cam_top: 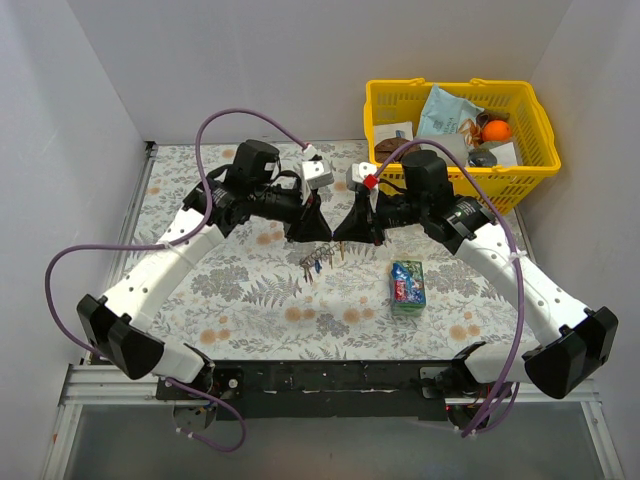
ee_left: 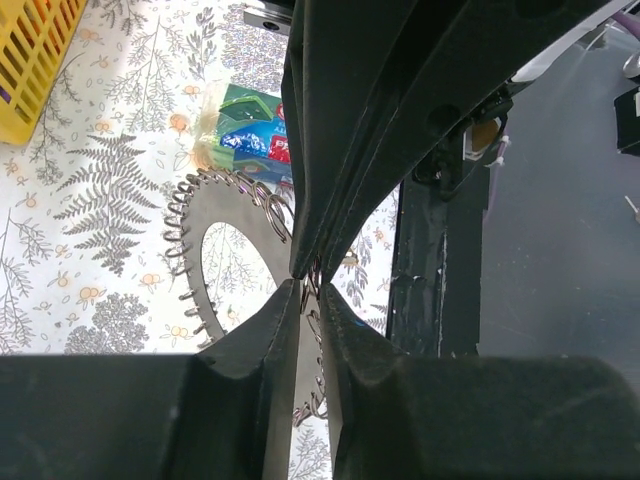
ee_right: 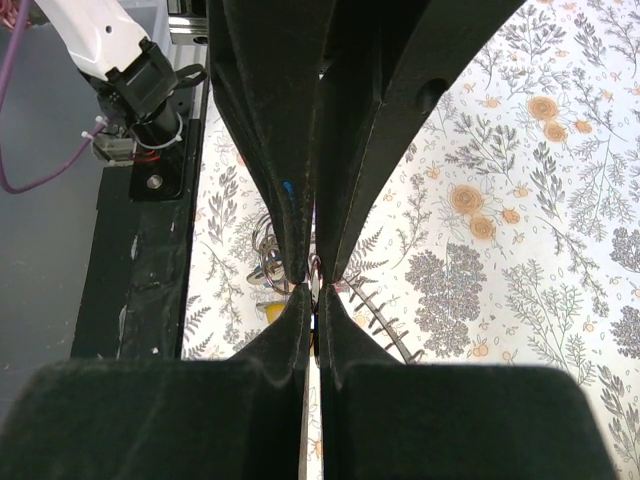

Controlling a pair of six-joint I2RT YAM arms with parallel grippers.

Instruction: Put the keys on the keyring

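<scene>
The left hand (ee_left: 308, 285) and the right hand (ee_right: 315, 288) meet mid-frame in the top view; the left is still closing, the right is pinched tight on the keyring (ee_left: 185, 250); the keys (cam_top: 312, 265) bunch just below, over the desk (cam_top: 250, 300); I think some are on it, but I cannot tell if all are.

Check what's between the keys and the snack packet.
Nothing. In the top view, only bare floral tablecloth lies between the keys and the snack packet.
</scene>
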